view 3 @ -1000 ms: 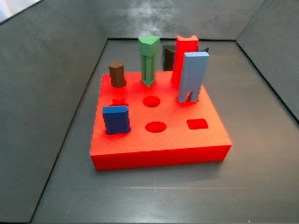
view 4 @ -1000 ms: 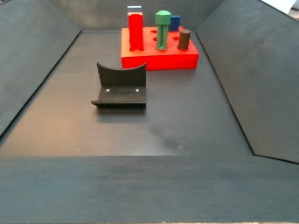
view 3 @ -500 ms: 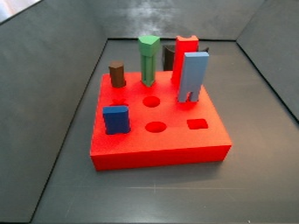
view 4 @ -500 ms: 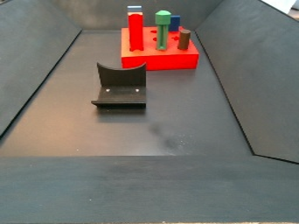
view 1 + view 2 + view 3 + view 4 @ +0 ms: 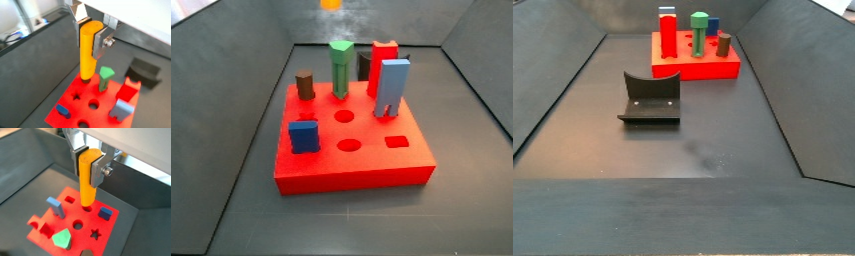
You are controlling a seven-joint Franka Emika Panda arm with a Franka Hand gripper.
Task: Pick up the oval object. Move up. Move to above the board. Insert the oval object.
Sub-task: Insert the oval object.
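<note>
Between the fingers (image 5: 75, 13) of the gripper (image 5: 93, 31), the oval object (image 5: 89, 50) hangs upright, an orange-yellow peg with rounded sides; the silver plates are clamped on its upper end in both wrist views, gripper (image 5: 91, 162), oval object (image 5: 88, 178). Its lower end is above the board (image 5: 70, 98) and appears clear of the top face, though contact cannot be confirmed from these views.

Below the fingers, the red board (image 5: 47, 216) carries several pegs and open shaped holes. In a wrist view, a dark blue block (image 5: 63, 111) stands near one corner, a green pointed peg (image 5: 105, 79) stands just beside the oval object's lower end, and a light blue slab (image 5: 121, 108) stands further off. A star-shaped hole (image 5: 95, 233) and a round hole (image 5: 78, 224) are open.

In a side view, only the peg's lower tip (image 5: 330, 4) shows at the upper edge, well above the board (image 5: 358, 168). From left to right stand a brown peg (image 5: 306, 85), the green peg (image 5: 341, 68), a tall red peg (image 5: 384, 66) and the light blue slab (image 5: 393, 88).

In a side view, the fixture (image 5: 651, 98) stands on the floor in front of the board (image 5: 699, 66), well apart from it.
</note>
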